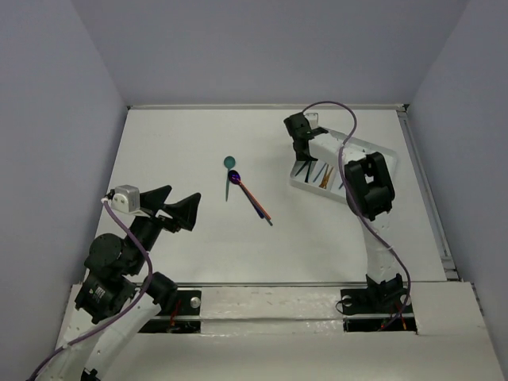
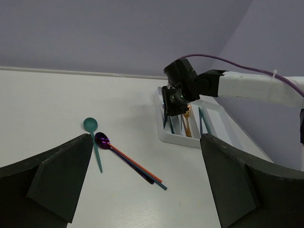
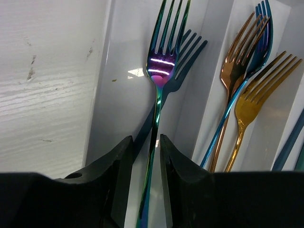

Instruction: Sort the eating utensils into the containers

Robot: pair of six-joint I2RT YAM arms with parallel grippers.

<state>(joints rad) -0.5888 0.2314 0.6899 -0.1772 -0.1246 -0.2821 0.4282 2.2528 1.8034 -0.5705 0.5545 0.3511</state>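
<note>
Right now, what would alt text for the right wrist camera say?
A shiny rainbow fork lies between the right gripper's open black fingers, in an end compartment of a white tray. Three more forks, copper, blue and gold, lie next door.

White divided plastic tray (image 2: 178,139) at the far right of the white table (image 1: 182,143). Its leftmost compartment contains an iridescent metal fork (image 3: 159,76), handle between the right gripper's open fingers. The next compartment rightward holds three metal forks (image 3: 247,102). Left of the tray, mid-table, lie a teal spoon (image 2: 90,125) and, just nearer, a purple spoon (image 2: 102,140).
</note>
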